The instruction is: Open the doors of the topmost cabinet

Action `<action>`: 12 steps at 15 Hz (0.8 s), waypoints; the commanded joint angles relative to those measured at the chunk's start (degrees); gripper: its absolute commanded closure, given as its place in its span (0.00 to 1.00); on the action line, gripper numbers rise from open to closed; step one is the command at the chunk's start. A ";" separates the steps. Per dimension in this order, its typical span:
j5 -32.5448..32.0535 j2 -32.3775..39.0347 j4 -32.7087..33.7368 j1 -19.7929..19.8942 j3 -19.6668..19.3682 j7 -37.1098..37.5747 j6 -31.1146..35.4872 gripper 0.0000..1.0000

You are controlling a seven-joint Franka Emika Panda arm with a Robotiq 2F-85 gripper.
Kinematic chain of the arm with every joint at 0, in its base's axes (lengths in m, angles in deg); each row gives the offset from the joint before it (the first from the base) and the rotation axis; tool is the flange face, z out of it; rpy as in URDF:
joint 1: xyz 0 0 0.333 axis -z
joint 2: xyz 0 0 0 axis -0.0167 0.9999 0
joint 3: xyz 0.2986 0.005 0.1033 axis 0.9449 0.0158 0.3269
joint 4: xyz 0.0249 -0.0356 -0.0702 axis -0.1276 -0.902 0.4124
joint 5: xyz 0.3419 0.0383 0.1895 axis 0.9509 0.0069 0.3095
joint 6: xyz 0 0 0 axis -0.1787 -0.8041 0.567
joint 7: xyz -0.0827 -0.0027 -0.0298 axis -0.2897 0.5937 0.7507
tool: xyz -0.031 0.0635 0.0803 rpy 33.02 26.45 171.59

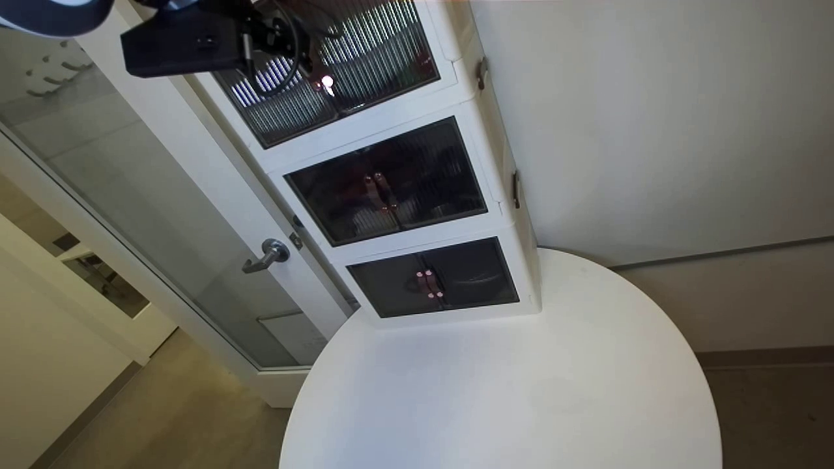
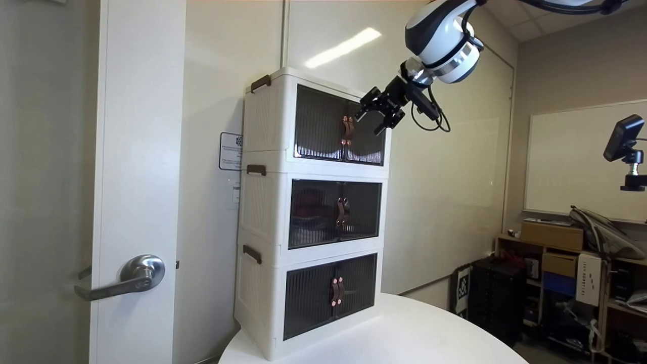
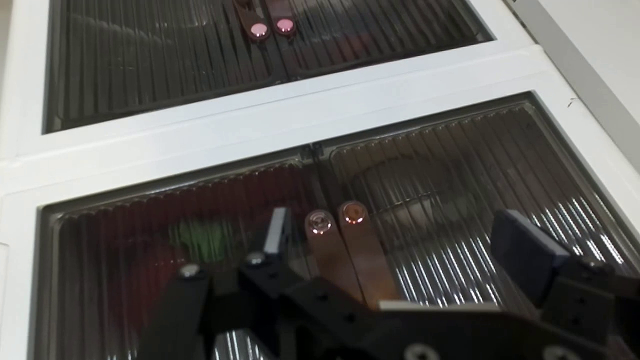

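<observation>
The topmost cabinet is the top compartment of the tall white unit. Its two striped doors are shut; their striped panes also show at the top edge of an exterior view. Two brown strap handles with copper rivets sit side by side where the doors meet. My gripper is open and empty, in front of the right-hand door, tilted downward. In the wrist view, which seems upside down, the handles show between the open fingers, nearer the left one. Red and green items show behind that pane.
Two lower compartments with dark fronts, the middle one and the bottom one, stand below on a round white table. A room door with a lever handle is beside the unit. A wall stands behind.
</observation>
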 commanded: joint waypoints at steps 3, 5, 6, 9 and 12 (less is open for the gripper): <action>6.27 2.81 4.36 0.74 -0.21 -7.49 -5.01 0.00; 8.91 4.20 6.11 1.04 0.00 -10.05 -5.15 0.00; 10.04 4.89 6.94 1.14 0.11 -10.90 -4.98 0.00; 11.30 7.47 9.13 0.76 0.59 -10.96 -2.02 0.00; 11.94 9.82 11.04 0.48 1.38 -11.08 0.12 0.00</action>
